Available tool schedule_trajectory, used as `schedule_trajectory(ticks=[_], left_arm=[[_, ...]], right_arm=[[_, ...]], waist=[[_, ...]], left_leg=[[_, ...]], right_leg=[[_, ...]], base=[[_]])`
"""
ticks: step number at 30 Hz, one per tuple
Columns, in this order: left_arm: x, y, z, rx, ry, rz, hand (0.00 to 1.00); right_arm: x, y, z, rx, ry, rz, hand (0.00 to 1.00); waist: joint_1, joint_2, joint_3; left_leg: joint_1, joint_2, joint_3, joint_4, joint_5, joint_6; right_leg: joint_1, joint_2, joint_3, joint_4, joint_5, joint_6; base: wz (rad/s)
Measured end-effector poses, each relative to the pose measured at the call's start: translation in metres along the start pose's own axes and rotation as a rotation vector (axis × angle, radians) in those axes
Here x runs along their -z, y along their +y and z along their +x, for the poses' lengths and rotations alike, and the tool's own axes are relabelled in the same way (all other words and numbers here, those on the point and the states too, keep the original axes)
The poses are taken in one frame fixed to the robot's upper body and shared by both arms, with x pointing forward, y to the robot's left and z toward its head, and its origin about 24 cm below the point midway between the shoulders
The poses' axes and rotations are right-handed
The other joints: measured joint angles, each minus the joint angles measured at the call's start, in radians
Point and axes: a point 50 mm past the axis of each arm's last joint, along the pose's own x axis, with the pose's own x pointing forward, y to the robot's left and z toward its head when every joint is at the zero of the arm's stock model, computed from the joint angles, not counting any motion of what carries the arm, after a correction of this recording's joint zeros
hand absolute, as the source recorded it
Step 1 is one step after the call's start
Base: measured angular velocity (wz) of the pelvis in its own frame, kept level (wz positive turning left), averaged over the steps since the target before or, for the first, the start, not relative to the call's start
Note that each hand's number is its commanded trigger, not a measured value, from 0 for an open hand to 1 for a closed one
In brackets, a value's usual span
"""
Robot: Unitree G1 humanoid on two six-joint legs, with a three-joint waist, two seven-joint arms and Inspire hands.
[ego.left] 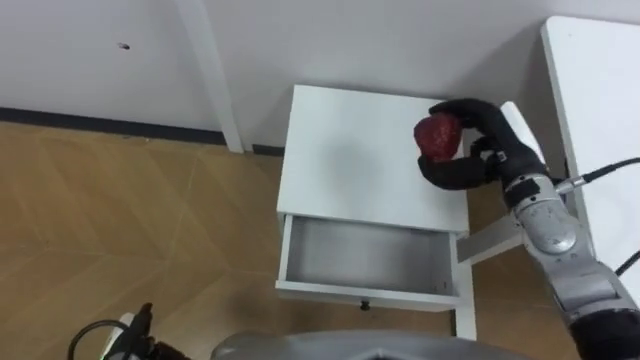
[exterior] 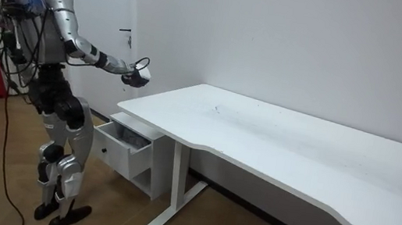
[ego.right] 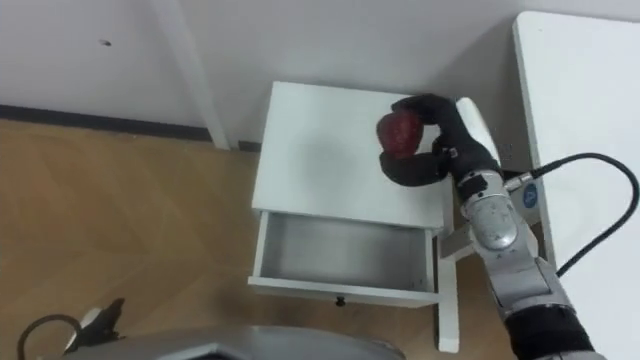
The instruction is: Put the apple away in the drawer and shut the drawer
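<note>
The red apple (ego.left: 438, 137) is clasped by the curled fingers of the right hand (ego.left: 482, 158), behind and above the open drawer (ego.left: 365, 256). It is best brought over the drawer's middle and lowered before release.

Drawer (ego.left: 365, 255): pulled out of the cabinet's (ego.left: 350, 150) front, open upward, free inside.
Cabinet top: free except over its right rear corner, where the right hand (ego.left: 480, 150) holds the apple (ego.left: 438, 136).
Right of cabinet: desk (ego.left: 600, 100) and its leg (ego.left: 495, 238) stand close.
Left of cabinet: open floor (ego.left: 130, 220).
</note>
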Motion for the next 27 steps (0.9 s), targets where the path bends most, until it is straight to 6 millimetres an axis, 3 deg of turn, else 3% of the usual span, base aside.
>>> schedule_trajectory(ticks=[6, 11, 19, 20, 21, 27], left_arm=[[0.005, -0.002, 0.0, 0.02, 0.029, 0.008, 0.0], [0.006, -0.003, -0.001, 0.031, 0.04, 0.009, 0.0], [0.005, -0.004, -0.001, 0.031, 0.036, 0.006, 0.0], [0.003, -0.004, 0.0, 0.029, 0.028, 0.005, 0.0], [0.001, -0.004, 0.0, 0.028, 0.02, 0.005, 0.0], [-0.002, -0.003, 0.0, 0.026, -0.001, 0.004, 0.0]], right_arm=[[-0.004, 0.022, 0.0, -0.11, -0.011, -0.044, 1.0], [-0.005, 0.035, 0.0, -0.159, 0.003, -0.038, 1.0], [0.019, 0.046, -0.007, -0.248, 0.109, -0.107, 1.0], [0.025, 0.048, -0.009, -0.257, 0.134, -0.104, 0.63], [0.029, 0.05, -0.013, -0.266, 0.152, -0.105, 0.0], [0.038, 0.056, -0.021, -0.286, 0.188, -0.1, 0.0]], waist=[[0.009, 0.004, 0.0059], [0.014, 0.001, 0.0052], [0.005, 0.005, 0.0057], [0.006, 0.007, 0.005], [0.007, 0.009, 0.005], [0.005, 0.016, 0.0077]], left_leg=[[-0.019, -0.002, -0.02, 0.008, 0.0, 0.0], [-0.036, -0.003, -0.031, 0.012, 0.003, -0.002], [-0.048, -0.01, -0.055, 0.014, 0.007, 0.001], [-0.048, -0.011, -0.057, 0.014, 0.007, 0.002], [-0.048, -0.013, -0.057, 0.014, 0.007, 0.002], [-0.051, -0.015, -0.057, 0.013, 0.009, 0.005]], right_leg=[[-0.006, -0.003, -0.024, -0.001, 0.0, 0.0], [-0.019, -0.004, -0.031, -0.001, 0.0, 0.0], [-0.021, -0.009, -0.055, -0.004, 0.0, 0.0], [-0.02, -0.011, -0.055, -0.004, 0.0, 0.0], [-0.02, -0.012, -0.056, -0.004, 0.0, 0.0], [-0.02, -0.014, -0.056, -0.003, 0.0, 0.0]], base=[[0.1], [0.07], [0.09], [0.03], [0.0], [0.0]])
